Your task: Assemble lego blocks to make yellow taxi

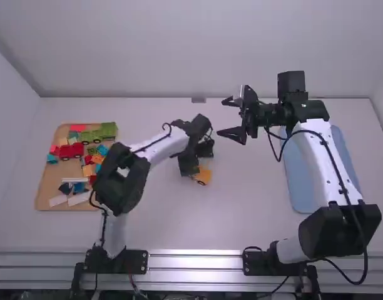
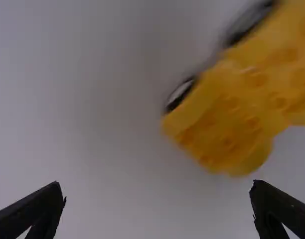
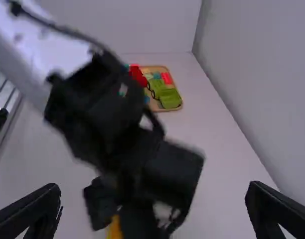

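My left gripper [image 1: 189, 164] is low over the middle of the table, its fingertips hidden under the wrist, right beside the yellow block car [image 1: 204, 176]. In the left wrist view, the left gripper [image 2: 158, 191] stands wide open with bare table between its fingers; the yellow car [image 2: 232, 117], with studs on top and black wheels along one side, lies beyond them. My right gripper [image 1: 221, 117] is raised at the back, right of the middle, open with nothing in it. In the right wrist view, the right gripper [image 3: 153, 189] has its fingers wide apart; a yellow sliver [image 3: 114, 229] shows beside the left arm.
A wooden tray [image 1: 46, 187] on the left holds a red vehicle [image 1: 71, 151], a green vehicle [image 1: 104, 133] and several loose blocks. A blue tray [image 1: 301, 187] lies on the right, partly under the right arm. The left arm [image 3: 137, 154] reaches across the table's middle.
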